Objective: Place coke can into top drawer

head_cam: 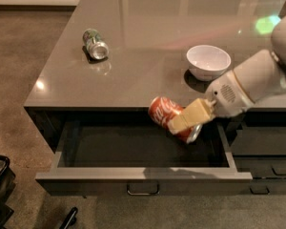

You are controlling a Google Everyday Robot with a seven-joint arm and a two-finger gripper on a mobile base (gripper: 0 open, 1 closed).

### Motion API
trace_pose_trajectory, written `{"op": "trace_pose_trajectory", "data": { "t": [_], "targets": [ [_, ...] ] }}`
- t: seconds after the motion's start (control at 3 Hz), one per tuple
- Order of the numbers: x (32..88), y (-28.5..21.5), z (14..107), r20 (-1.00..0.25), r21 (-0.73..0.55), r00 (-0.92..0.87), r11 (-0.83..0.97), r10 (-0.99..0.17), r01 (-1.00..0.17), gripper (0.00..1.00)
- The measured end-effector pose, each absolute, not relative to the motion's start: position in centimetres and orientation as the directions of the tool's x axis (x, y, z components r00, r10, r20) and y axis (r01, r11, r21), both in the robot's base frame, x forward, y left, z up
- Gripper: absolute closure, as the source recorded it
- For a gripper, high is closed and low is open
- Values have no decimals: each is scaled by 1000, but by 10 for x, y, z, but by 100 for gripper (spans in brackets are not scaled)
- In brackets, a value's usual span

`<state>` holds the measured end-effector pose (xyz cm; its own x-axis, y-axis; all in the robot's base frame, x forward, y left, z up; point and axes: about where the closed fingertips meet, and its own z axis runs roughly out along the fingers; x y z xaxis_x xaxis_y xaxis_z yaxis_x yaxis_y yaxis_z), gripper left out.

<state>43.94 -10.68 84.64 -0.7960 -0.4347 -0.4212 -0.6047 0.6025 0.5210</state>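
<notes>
The red coke can (165, 114) with white lettering is held tilted on its side in my gripper (183, 123), whose cream fingers (193, 115) are shut across it. The can hangs just in front of the counter's front edge, above the right half of the top drawer (138, 175). The drawer is pulled wide open, dark grey inside, with a grey front panel and a small metal bar handle (143, 191). My white arm (257, 80) reaches in from the right.
A green and silver can (95, 44) lies on its side at the counter's left. A white bowl (208, 61) stands on the grey countertop (148, 32) near my arm. Narrower dark drawers (264, 147) sit to the right. Brown floor lies left.
</notes>
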Motion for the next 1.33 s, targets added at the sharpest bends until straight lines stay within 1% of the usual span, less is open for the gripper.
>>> {"op": "trace_pose_trajectory", "data": {
  "t": [0.33, 0.67, 1.0, 1.33],
  "targets": [
    [427, -124, 804, -392, 532, -856, 676, -337, -510, 100],
    [410, -138, 772, -410, 494, -881, 754, -236, -432, 100],
    [406, -149, 751, -467, 434, -871, 818, -153, -377, 100],
    [440, -166, 742, -566, 354, -817, 862, -111, -362, 100]
  ]
}}
